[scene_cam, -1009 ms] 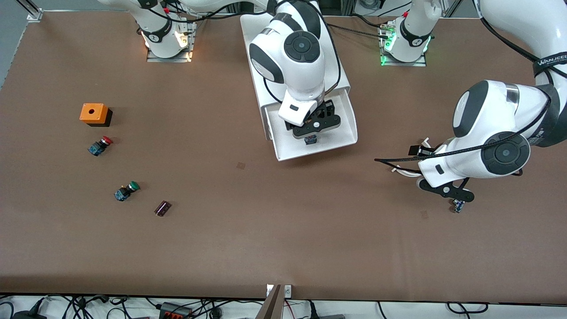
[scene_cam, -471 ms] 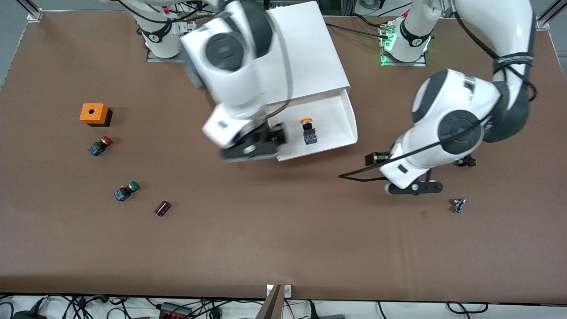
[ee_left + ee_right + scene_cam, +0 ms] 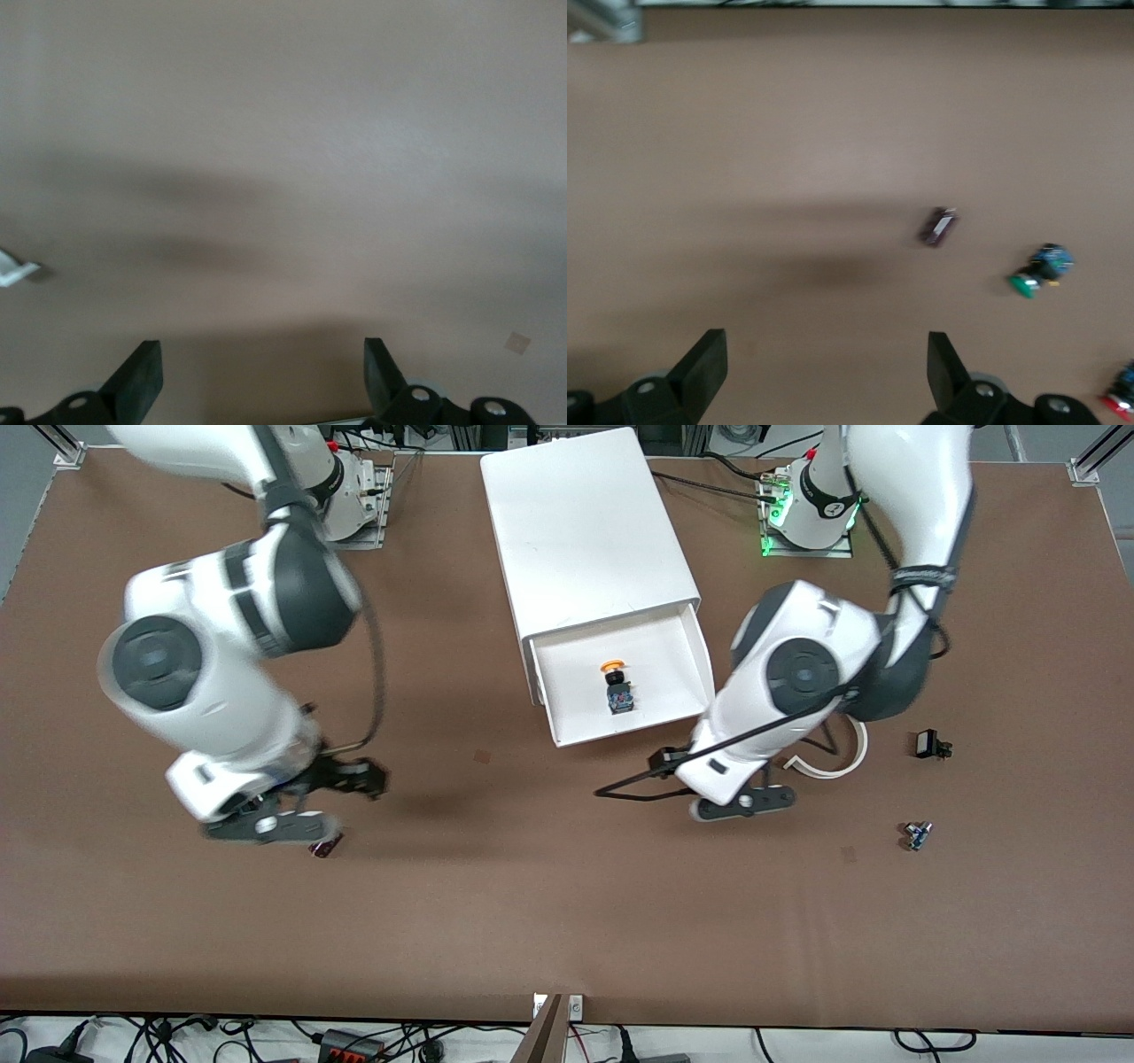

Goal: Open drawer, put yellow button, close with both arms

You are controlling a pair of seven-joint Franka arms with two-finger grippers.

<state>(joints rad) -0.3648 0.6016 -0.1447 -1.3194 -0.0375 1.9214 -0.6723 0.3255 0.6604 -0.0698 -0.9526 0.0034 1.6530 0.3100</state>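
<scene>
The drawer [image 3: 666, 673], the top tray of the white cabinet [image 3: 585, 522], stands pulled open. The yellow button [image 3: 616, 687] lies inside it, with nothing holding it. My right gripper [image 3: 266, 829] is open and empty, high over the table toward the right arm's end, well away from the drawer; the right wrist view shows its fingers spread with bare table [image 3: 828, 367] between them. My left gripper [image 3: 742, 805] is open and empty, over the table near the drawer's front corner on the left arm's side. The left wrist view [image 3: 263, 372] shows only bare table between its fingers.
A dark purple part [image 3: 325, 849] lies just beside the right gripper, also in the right wrist view [image 3: 939, 226], with a green-capped switch [image 3: 1041, 270] and a red-capped one [image 3: 1121, 394]. A white curved strip [image 3: 837, 763], a black part [image 3: 928, 744] and a small blue part [image 3: 917, 834] lie toward the left arm's end.
The right gripper let go of the yellow button in the drawer and swung away toward the right arm's end. The left arm moved in toward the drawer's front.
</scene>
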